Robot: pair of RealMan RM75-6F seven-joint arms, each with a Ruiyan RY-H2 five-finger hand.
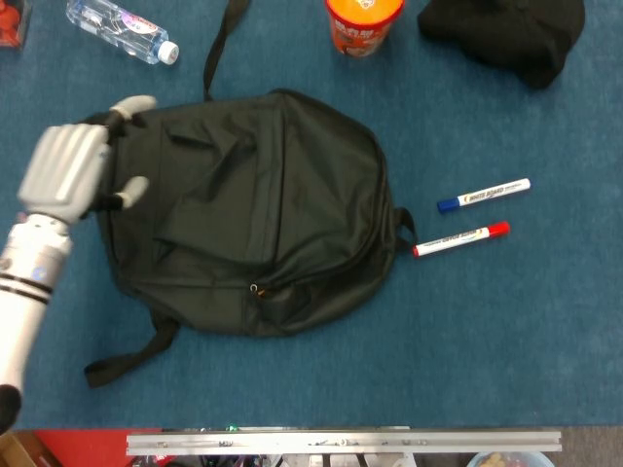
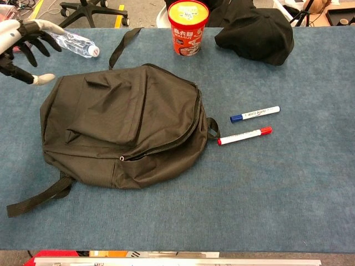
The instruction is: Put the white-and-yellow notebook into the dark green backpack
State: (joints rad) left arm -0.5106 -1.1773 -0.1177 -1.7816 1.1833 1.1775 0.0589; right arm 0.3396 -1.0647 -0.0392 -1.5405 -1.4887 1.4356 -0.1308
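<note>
The white-and-yellow notebook shows in neither view, and the flap of the dark green fabric backpack [image 1: 253, 209] lies flat, covering whatever is inside. The right hand is outside both pictures. The white left hand [image 1: 70, 167] is only partly seen in the chest view, cut by the left edge, with its dark fingers [image 2: 34, 44] spread and holding nothing. The orange-and-red paper noodle cup [image 1: 362, 21] is cropped by the top edge of the head view, and its label print is too small to read. The black cloth cap [image 1: 511, 34] runs off the top edge too. A red object at the top-left corner [image 1: 8, 19] is too cropped to identify.
</note>
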